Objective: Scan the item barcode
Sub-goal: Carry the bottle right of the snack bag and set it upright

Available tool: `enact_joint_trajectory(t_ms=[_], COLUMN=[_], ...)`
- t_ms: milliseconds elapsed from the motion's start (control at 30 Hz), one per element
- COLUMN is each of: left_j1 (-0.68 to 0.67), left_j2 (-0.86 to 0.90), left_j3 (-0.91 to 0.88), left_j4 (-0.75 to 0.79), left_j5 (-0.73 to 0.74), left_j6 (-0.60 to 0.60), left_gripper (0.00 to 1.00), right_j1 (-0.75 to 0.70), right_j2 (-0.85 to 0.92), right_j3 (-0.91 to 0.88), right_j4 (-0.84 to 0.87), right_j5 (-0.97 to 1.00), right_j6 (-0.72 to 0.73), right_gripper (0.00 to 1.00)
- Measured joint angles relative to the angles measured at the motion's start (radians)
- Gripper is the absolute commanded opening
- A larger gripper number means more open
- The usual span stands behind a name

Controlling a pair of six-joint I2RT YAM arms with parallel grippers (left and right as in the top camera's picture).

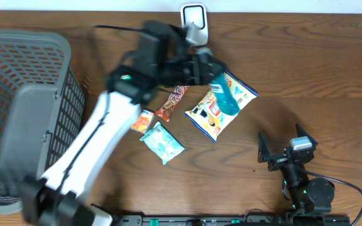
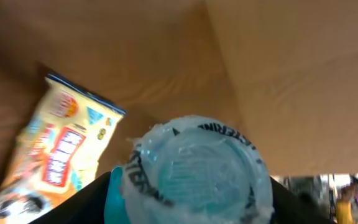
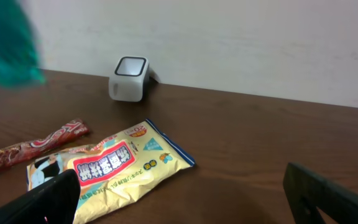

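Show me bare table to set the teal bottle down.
Widest bare patch: the right side of the table, bordered by the scanner, the yellow snack bag and the right gripper. A strip lies between the teal packet and that gripper. Crowded: the middle, where snack bar, orange packet, teal packet and bag cluster, the teal bottle held above the bag.

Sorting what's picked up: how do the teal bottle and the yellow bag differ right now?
The teal bottle is held by the left gripper above the table; the yellow bag lies flat on it, untouched. The bottle is rounded and teal; the bag is flat, yellow and printed. Both are in front of the scanner.
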Motion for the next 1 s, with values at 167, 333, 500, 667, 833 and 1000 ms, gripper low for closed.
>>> enact_joint_trajectory(t_ms=[167, 333, 500, 667, 833, 1000], left_j1=[-0.085, -0.127, -0.143, -0.167, -0.201, -0.227], left_j2=[0.152, 0.264, 0.348, 0.398, 0.416, 0.416], left_j3=[0.000, 0.000, 0.000, 0.000, 0.000, 0.000], left_j4=[0.087, 0.096, 0.113, 0.159, 0.174, 0.174], left_j5=[-0.011, -0.074, -0.151, -0.174, -0.193, -0.230], left_j6=[0.000, 0.000, 0.003, 0.003, 0.000, -0.001], left_gripper=[0.41, 0.41, 0.41, 0.42, 0.42, 0.54], right_j1=[0.000, 0.000, 0.000, 0.000, 0.000, 0.000], right_j2=[0.000, 0.000, 0.000, 0.000, 0.000, 0.000], right_j3=[0.000, 0.000, 0.000, 0.000, 0.000, 0.000], right_j4=[0.000, 0.000, 0.000, 0.000, 0.000, 0.000], right_j5=[0.000, 0.000, 0.000, 0.000, 0.000, 0.000], right_j6=[0.000, 0.000, 0.000, 0.000, 0.000, 0.000], right_gripper=[0.99, 0.99, 0.99, 0.99, 0.99, 0.99])
